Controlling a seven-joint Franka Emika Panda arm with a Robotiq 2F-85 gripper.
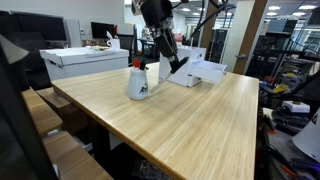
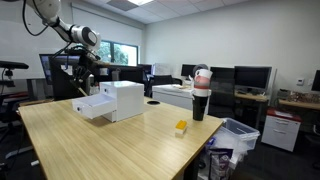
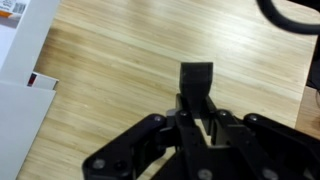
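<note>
My gripper (image 3: 197, 80) is slightly open, its two black fingertips close together, and I see nothing between them. It hangs above the bare wooden table (image 3: 120, 60). In both exterior views it sits next to an open white cardboard box (image 1: 195, 72) (image 2: 118, 100), a little above it (image 1: 178, 63) (image 2: 88, 76). The box's edge shows at the left of the wrist view (image 3: 18, 80). A small yellow object (image 2: 181, 127) lies on the table well away from the gripper.
A cup with a white and red thing sticking out stands on the table (image 1: 140, 82) (image 2: 201, 98). A large white box (image 1: 85, 60) sits behind the table. Desks with monitors (image 2: 250, 78) and office chairs surround it. A bin (image 2: 236, 138) stands by a table corner.
</note>
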